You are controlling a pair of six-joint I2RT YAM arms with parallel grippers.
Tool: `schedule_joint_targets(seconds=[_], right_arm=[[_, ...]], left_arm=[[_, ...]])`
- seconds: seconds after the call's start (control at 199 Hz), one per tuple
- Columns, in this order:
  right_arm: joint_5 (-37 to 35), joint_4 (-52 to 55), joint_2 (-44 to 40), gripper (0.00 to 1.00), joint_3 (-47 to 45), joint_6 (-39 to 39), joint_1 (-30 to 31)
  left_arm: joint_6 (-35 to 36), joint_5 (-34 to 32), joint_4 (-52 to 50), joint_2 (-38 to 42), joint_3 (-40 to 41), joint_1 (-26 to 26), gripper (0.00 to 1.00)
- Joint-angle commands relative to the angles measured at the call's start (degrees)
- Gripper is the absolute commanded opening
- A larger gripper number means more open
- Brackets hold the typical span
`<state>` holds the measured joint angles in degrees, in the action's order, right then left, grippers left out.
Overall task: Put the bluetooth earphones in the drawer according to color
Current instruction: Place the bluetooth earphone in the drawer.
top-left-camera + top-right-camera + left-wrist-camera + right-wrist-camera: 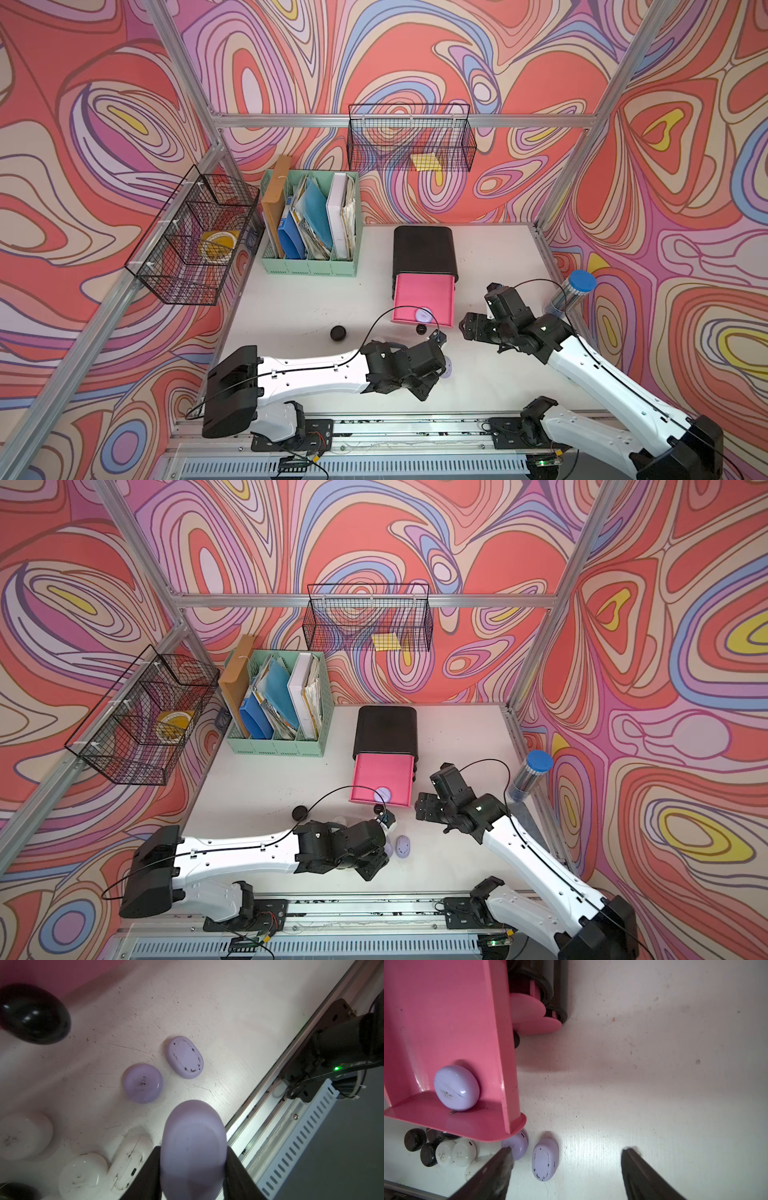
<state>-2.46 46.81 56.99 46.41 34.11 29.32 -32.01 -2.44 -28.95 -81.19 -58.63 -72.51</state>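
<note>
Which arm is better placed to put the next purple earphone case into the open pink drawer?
Left. The left gripper is shut on a purple case near the open drawer; the right gripper is open and empty.

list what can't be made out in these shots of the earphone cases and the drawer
Top views: the left arm's wrist hides most of the purple case held in the left gripper.
Left wrist view: a black case is cut off by the frame corner.
Right wrist view: the open drawer covers part of a second black case.
Lower drawer fronts: shut, contents unseen.
</note>
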Motion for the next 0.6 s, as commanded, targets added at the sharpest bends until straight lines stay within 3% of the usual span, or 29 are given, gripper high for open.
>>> schedule_joint_targets(seconds=[0.0,0.226,0.597], right_arm=[[1.29,-0.16,-2.15,0.84,-1.38,1.20,-0.19],[3.35,-0.08,-4.07,0.84,-3.41,2.86,-0.20],[7.14,-3.26,-7.55,0.82,-10.15,6.84,-0.17]], left_arm=[[2.67,4.41,-5.47,2.77,-3.63,4.01,0.32],[8.12,7.70,-9.54,1.61,-12.19,12.07,0.32],[15.11,6.10,-12.77,-10.31,-25.52,25.11,0.32]])
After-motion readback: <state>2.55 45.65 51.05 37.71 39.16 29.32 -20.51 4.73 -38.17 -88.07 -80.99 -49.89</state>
